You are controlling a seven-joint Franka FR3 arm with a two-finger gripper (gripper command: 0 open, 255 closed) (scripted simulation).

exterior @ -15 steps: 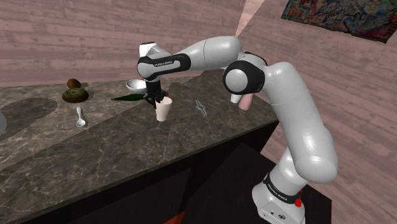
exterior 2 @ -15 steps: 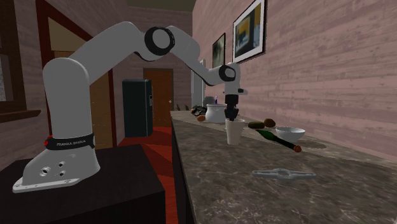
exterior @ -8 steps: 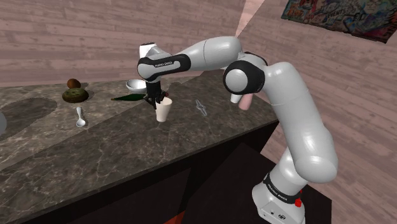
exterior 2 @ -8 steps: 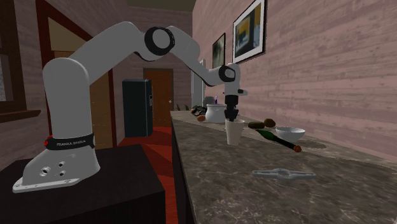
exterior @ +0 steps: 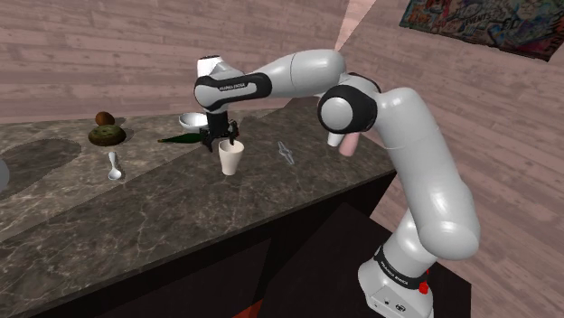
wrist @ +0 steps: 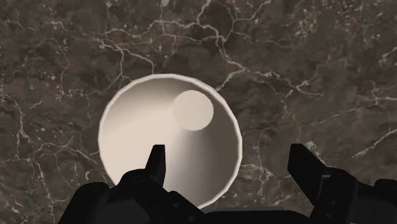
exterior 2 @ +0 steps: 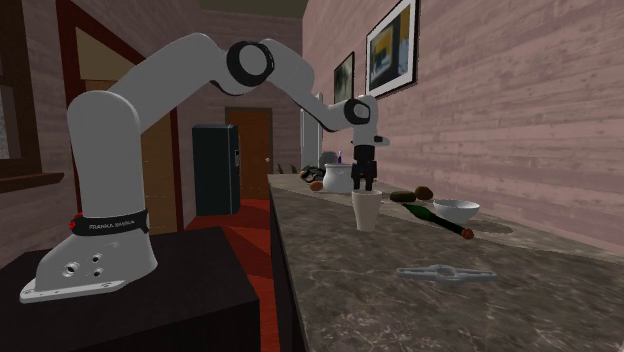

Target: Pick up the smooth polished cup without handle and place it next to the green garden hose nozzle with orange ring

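Where gripper (wrist: pixel 230 164) overlaps, cup (wrist: pixel 143 127) rim hidden.

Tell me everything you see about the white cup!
The cup is plain creamy white and smooth, with no handle. Its round rim is wide and it narrows to a small flat bottom. It is empty inside. It stands upright on the dark marbled counter, which seems to be all that touches it. The black gripper hovers just above, fingers open, one over the cup's mouth and one outside the rim, not clasping it.
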